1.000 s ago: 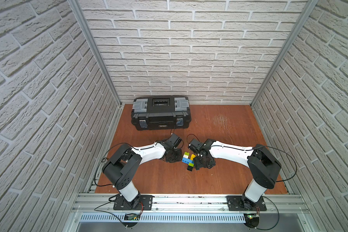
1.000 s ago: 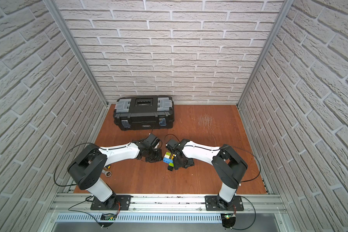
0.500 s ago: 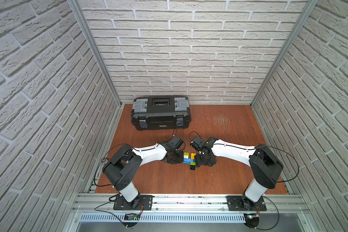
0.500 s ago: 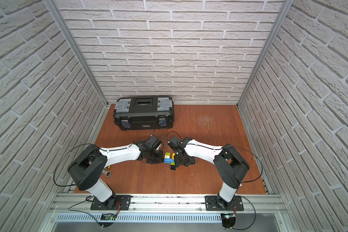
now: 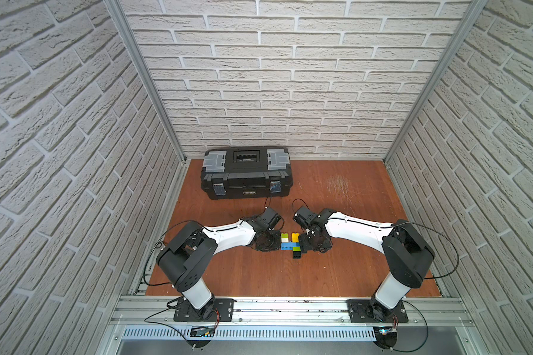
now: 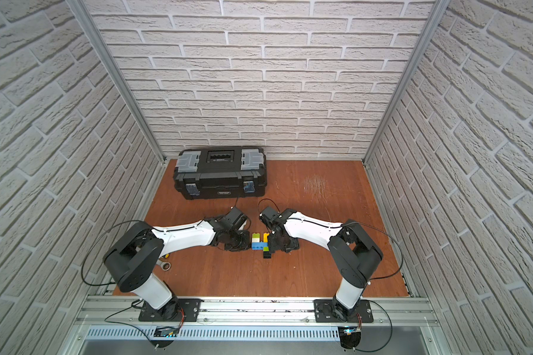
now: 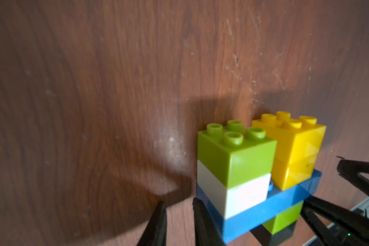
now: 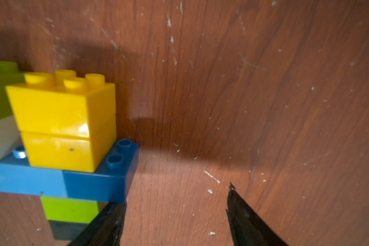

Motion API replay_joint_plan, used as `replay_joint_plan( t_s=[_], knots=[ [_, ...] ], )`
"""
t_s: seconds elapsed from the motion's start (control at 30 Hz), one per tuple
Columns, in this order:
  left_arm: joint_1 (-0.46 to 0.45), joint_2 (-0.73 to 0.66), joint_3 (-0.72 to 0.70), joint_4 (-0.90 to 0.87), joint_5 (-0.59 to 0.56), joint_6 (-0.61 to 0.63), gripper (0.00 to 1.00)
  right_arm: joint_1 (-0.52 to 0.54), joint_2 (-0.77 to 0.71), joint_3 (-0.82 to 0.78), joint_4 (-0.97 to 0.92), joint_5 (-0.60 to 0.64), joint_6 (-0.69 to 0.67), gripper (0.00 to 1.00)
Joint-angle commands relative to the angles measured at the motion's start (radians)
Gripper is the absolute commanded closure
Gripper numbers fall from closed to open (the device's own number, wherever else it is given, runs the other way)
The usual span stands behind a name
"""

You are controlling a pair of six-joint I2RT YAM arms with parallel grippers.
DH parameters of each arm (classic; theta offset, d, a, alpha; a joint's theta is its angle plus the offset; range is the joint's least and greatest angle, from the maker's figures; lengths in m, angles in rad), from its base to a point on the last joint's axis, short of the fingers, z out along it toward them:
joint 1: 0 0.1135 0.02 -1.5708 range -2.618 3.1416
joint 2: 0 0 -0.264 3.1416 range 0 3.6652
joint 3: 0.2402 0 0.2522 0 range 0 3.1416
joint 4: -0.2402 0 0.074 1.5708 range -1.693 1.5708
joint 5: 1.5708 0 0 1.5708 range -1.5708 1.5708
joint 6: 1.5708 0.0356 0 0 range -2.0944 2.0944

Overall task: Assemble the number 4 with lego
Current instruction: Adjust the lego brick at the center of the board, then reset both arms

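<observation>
left gripper [image 7: 179, 203]: slightly parted, empty; finger [image 7: 202, 221] at blue bar [image 7: 262, 213] end
right gripper [image 8: 176, 196]: wide apart, empty; finger [image 8: 107, 223] beside stem [image 8: 70, 209]
4 [image 5: 290, 245]: flat on table [image 5: 259, 276], between them, looks done
axis: stem points to rail [image 5: 290, 307]; bar runs gripper to gripper
nearer: about even

Black brick [image 7: 282, 237] cropped by the left wrist view's edge; wrench [image 6: 166, 265] partly under left arm [image 6: 182, 235].
</observation>
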Motion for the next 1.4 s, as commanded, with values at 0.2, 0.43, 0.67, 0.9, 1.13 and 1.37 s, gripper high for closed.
replay_joint_plan(
  t_s=[0.2, 0.43, 0.67, 0.9, 1.13, 1.37],
  knots=[
    [-0.002, -0.093, 0.046, -0.133, -0.094, 0.039, 0.76, -0.004, -0.316, 0.063, -0.129, 0.158, -0.036, 0.25],
    [0.038, -0.348, 0.226, -0.334, -0.487, 0.179, 0.63, -0.005, -0.603, 0.166, -0.149, 0.528, -0.074, 0.23],
    [0.175, -0.481, 0.263, -0.194, -0.645, 0.384, 0.48, -0.006, -0.895, -0.080, 0.094, 0.722, -0.171, 0.15],
    [0.374, -0.407, 0.238, -0.181, -0.667, 0.387, 0.24, -0.026, -1.063, -0.406, 0.268, 0.816, -0.290, 0.07],
    [0.527, -0.275, 0.183, -0.042, -0.715, 0.550, 0.02, -0.250, -0.913, -0.460, 0.373, 0.713, -0.265, 0.04],
    [0.667, -0.261, -0.041, 0.363, -0.808, 0.669, 0.02, -0.569, -0.779, -0.585, 0.615, 0.727, -0.237, 0.04]
  ],
)
